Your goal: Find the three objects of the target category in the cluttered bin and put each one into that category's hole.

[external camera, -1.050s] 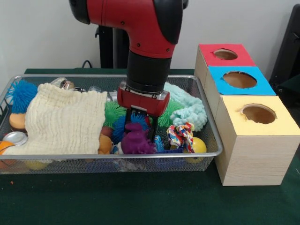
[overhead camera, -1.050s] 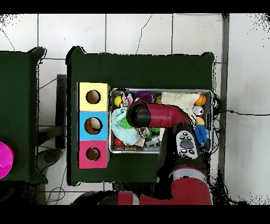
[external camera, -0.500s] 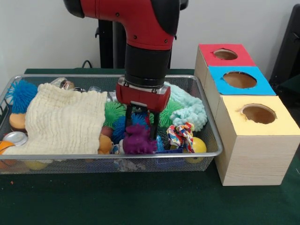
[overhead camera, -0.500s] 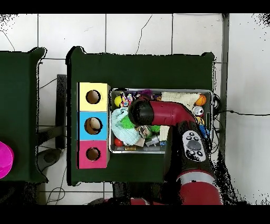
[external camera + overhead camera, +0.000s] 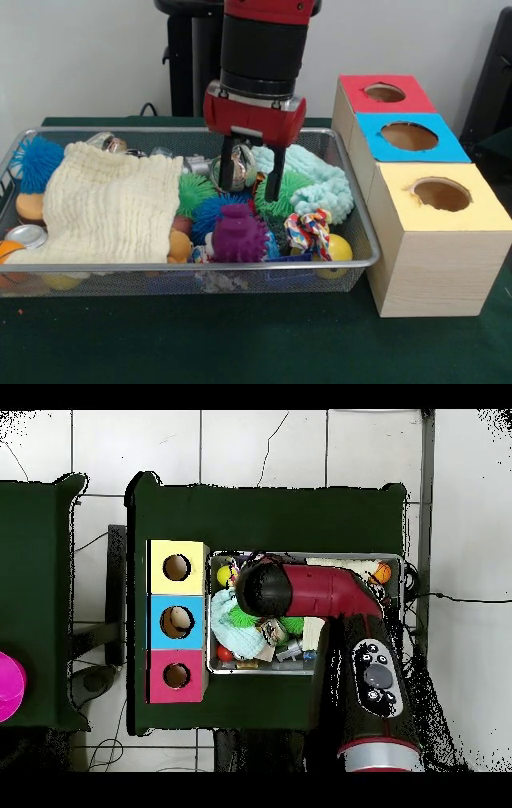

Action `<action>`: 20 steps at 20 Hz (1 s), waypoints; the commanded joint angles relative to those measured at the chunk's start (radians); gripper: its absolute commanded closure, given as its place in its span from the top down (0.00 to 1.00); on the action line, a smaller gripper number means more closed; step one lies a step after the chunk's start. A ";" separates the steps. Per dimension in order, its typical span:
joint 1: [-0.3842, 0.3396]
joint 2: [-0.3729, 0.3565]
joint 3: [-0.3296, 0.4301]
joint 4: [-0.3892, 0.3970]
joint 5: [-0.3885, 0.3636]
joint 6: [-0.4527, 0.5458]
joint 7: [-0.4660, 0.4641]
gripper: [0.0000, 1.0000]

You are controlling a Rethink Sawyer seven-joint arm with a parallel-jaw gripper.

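My gripper (image 5: 249, 190) hangs open and empty over the middle of the wire bin (image 5: 192, 265). A purple spiky toy (image 5: 238, 234) lies just below and in front of it, against the bin's near wall, free of the fingers (image 5: 272, 182). Green spiky balls (image 5: 196, 192) and a blue spiky ball (image 5: 210, 214) sit around the toy. A shiny metal piece (image 5: 238, 170) shows behind the fingers. Beside the bin stand three boxes with holes: red (image 5: 384, 94), blue (image 5: 410, 136), yellow (image 5: 442, 196). In the overhead view the arm (image 5: 300, 592) hides the gripper and much of the bin.
A cream knitted cloth (image 5: 108, 204) covers the bin's left half. A mint fuzzy cloth (image 5: 320, 186), a coloured rope toy (image 5: 310, 230) and a yellow ball (image 5: 341, 248) lie at the right end. Another blue spiky ball (image 5: 36, 160) and a can (image 5: 26, 235) sit far left.
The gripper has risen from around the purple spiky toy and come up empty. The toy stays in the bin, slightly turned. The arm has moved mostly upward.
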State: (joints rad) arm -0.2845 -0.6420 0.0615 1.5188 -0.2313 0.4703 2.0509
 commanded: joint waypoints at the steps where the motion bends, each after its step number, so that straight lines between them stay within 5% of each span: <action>1: -0.009 -0.014 0.071 0.033 -0.042 0.097 -0.080 1.00; 11: 0.006 0.084 0.010 -0.045 -0.113 -0.016 -0.031 1.00; 20: 0.112 0.175 -0.159 -0.108 -0.105 -0.123 0.195 1.00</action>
State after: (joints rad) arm -0.2105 -0.5469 -0.0242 1.4531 -0.3085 0.4061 2.0509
